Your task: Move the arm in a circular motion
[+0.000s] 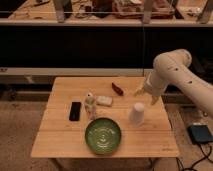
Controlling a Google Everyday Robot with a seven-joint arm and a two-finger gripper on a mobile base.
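Observation:
The arm (pixel 172 70) is large and white, with thick tubular segments and small dark dots. It reaches in from the right edge and bends at a rounded joint over the table's right side. Its pale gripper (pixel 145 93) hangs down above the table's right part, just above and behind a white cup (pixel 137 113) and to the right of a small red-brown object (pixel 117 89). It holds nothing that I can see.
On the wooden table (pixel 60 142) are a green bowl (pixel 102 135), a black phone (pixel 75 110), a small white bottle (pixel 90 104) and a white packet (pixel 104 100). A dark box (pixel 201 134) lies on the floor at the right. Dark shelving stands behind.

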